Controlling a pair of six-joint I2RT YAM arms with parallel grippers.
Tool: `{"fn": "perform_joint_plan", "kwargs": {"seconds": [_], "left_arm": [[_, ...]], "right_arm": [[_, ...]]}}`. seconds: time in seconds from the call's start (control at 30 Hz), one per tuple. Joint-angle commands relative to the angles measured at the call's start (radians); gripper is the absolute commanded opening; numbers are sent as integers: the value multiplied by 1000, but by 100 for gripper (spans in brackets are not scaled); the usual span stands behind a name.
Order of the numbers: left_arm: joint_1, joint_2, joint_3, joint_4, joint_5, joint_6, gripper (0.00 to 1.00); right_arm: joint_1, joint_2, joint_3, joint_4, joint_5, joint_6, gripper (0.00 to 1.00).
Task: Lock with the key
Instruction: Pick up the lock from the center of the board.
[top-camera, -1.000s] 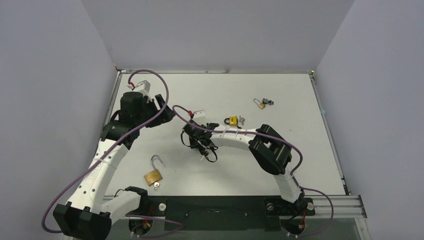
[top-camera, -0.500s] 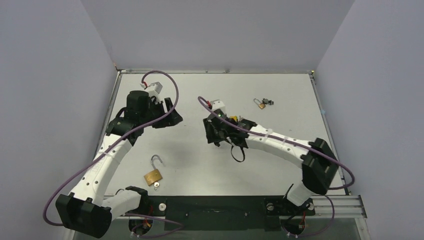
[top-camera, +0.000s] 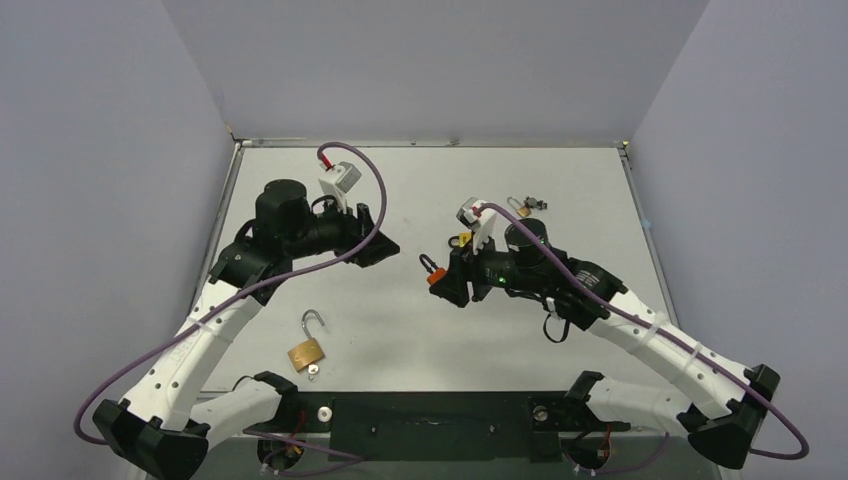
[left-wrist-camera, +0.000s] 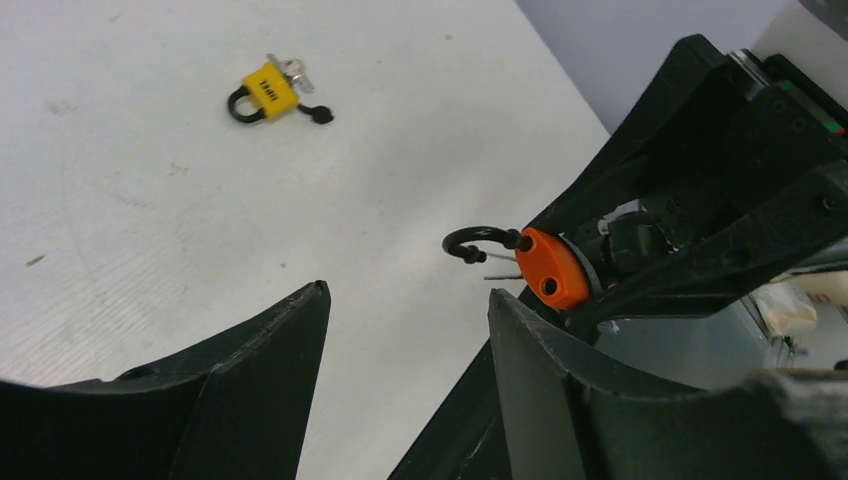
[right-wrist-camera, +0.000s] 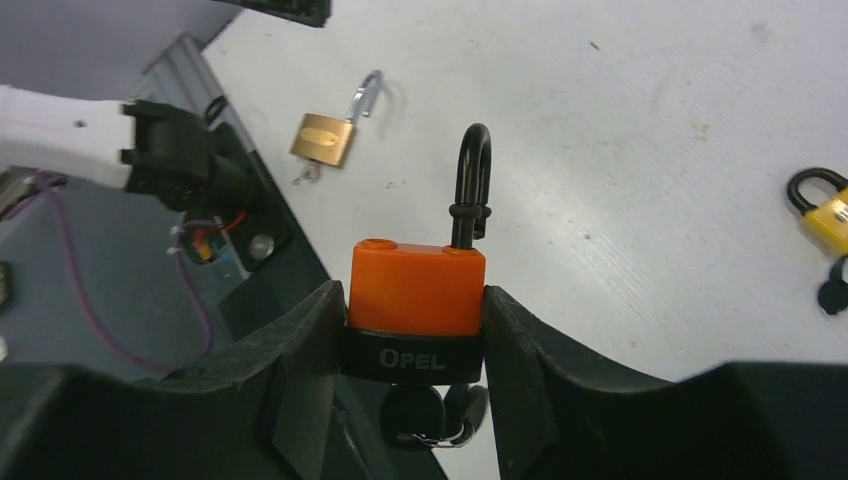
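Note:
My right gripper (right-wrist-camera: 415, 300) is shut on an orange padlock (right-wrist-camera: 417, 290) with a black base, held above the table. Its black shackle (right-wrist-camera: 474, 185) stands raised and out of one hole. A black-headed key (right-wrist-camera: 413, 412) on a ring hangs under the padlock body, between the fingers. In the top view the padlock (top-camera: 436, 277) points left toward my left gripper (top-camera: 385, 240). The left gripper (left-wrist-camera: 408, 290) is open with nothing between its fingers. In the left wrist view the padlock (left-wrist-camera: 552, 268) is just beyond and to the right of the right fingertip, apart from it.
A yellow padlock (top-camera: 463, 240) with keys lies on the table behind the right gripper. A brass padlock (top-camera: 307, 350) with an open shackle lies near the front left. A small padlock (top-camera: 522, 206) lies at the back right. The black base rail (top-camera: 430, 412) runs along the near edge.
The right arm has risen and moved a little to the right, carrying the orange padlock up off the table. The left gripper has moved right toward it, its jaws a little narrower.

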Motion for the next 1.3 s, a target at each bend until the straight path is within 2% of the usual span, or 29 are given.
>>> {"fn": "perform_joint_plan", "kwargs": {"seconds": [0.0, 0.2, 0.47, 0.87, 1.27], "left_arm": [[-6, -55, 43, 145, 240, 35, 56], [-8, -67, 61, 239, 447, 20, 55], [-30, -69, 70, 264, 606, 33, 55], [-134, -51, 66, 217, 603, 85, 53], [-184, -36, 88, 170, 559, 118, 40]], "right_arm": [[-11, -103, 22, 67, -248, -11, 0], [-13, -154, 55, 89, -398, 34, 0], [-9, -181, 91, 133, -443, 89, 0], [32, -166, 143, 125, -432, 78, 0], [35, -163, 148, 85, -400, 50, 0]]}}
